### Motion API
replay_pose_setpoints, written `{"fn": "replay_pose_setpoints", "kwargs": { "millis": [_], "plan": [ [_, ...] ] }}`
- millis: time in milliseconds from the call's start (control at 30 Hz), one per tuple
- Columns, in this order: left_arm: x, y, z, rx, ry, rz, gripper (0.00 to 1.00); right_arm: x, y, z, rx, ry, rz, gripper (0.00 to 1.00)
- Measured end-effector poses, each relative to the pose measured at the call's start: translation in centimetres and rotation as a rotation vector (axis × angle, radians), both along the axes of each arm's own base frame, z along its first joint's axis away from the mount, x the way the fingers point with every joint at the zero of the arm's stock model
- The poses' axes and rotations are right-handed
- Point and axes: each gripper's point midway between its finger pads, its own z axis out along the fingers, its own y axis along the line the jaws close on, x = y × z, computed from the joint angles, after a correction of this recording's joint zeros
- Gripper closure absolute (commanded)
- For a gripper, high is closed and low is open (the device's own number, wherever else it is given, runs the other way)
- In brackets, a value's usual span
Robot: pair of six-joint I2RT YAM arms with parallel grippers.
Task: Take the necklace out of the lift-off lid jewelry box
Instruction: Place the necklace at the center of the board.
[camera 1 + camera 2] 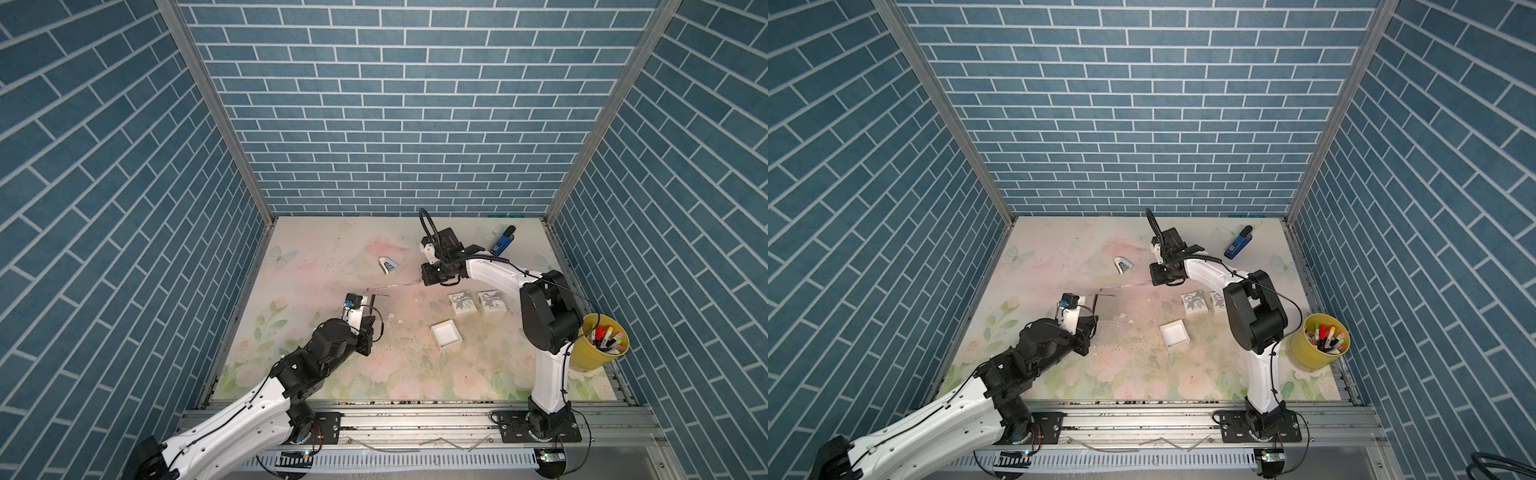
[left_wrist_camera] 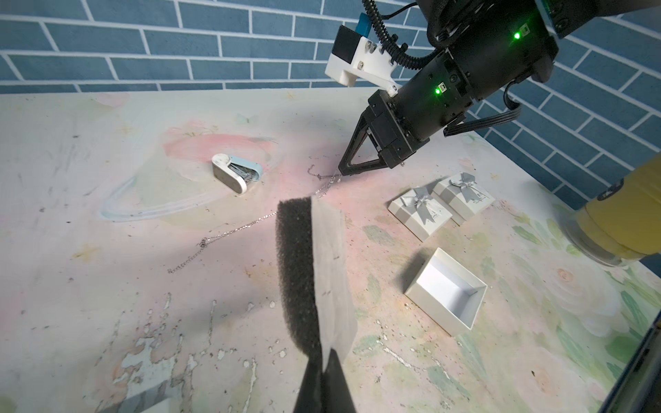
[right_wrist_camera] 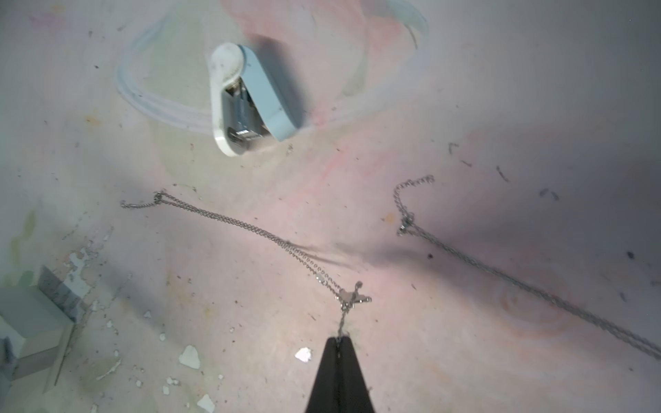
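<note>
Left pincer (image 2: 326, 370) clamped on black foam pad (image 2: 297, 271), left of open white cardboard box (image 1: 446, 334). Thin silver chain necklace (image 3: 250, 227) lies on bench (image 1: 332, 257) beyond box, out of it. Long axis left-right, right end pinched in closed right pincer (image 3: 338, 344).

The necklace (image 3: 348, 296), a thin silver chain with a small pendant, lies stretched over the surface, one part pinched in the closed right gripper (image 3: 339, 341). The white jewelry box (image 1: 446, 334) stands upright, open and empty, apart from it

Necklace (image 2: 250, 224) mid-length hidden behind foam insert (image 2: 297, 271).
</note>
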Motion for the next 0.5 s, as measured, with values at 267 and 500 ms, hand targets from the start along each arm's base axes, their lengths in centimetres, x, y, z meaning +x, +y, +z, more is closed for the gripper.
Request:
{"fn": "replay_pose_setpoints", "kwargs": {
  "millis": [267, 500],
  "plan": [
    [0.2, -1.4, 0.3, -0.058, 0.013, -0.034, 1.00, 0.2, -3.8, -1.1, -0.106, -0.007, -0.046, 0.71],
    [0.4, -2.6, 1.7, -0.111, 0.016, -0.061, 1.00, -0.8, -6.6, 4.4, -0.108, -0.129, -0.074, 0.46]
  ]
}}
